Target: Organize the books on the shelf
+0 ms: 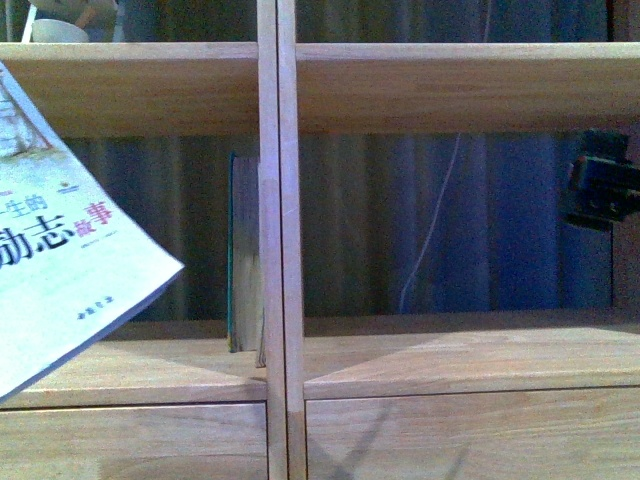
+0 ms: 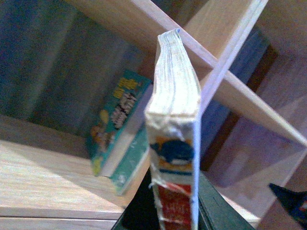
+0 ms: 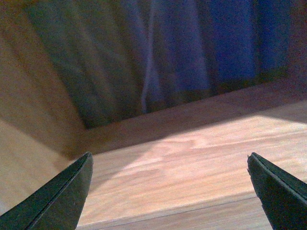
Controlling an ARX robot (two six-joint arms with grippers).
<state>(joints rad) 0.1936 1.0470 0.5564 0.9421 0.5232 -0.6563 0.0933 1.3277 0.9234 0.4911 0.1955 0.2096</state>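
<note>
The pale paperback book (image 1: pixel 60 270), with Chinese characters on its cover, hangs tilted at the left, in front of the shelf's left compartment. In the left wrist view I see it edge-on (image 2: pixel 175 110), its red-marked spine held in my shut left gripper (image 2: pixel 175 191). A thin teal-edged book (image 1: pixel 243 260) stands upright in that compartment against the shelf's middle divider (image 1: pixel 277 250); its cartoon cover (image 2: pixel 120 124) shows beyond the paperback. My right gripper (image 1: pixel 600 190) hovers at the far right, open (image 3: pixel 170 163) and holding nothing, above the right compartment's board (image 3: pixel 192 153).
A dark blue-grey curtain (image 1: pixel 450 220) and a hanging white cord (image 1: pixel 430 230) show through the open back. Plain drawer fronts (image 1: pixel 450 435) lie below the compartments. A white bowl (image 1: pixel 60 30) sits on the upper board at the far left.
</note>
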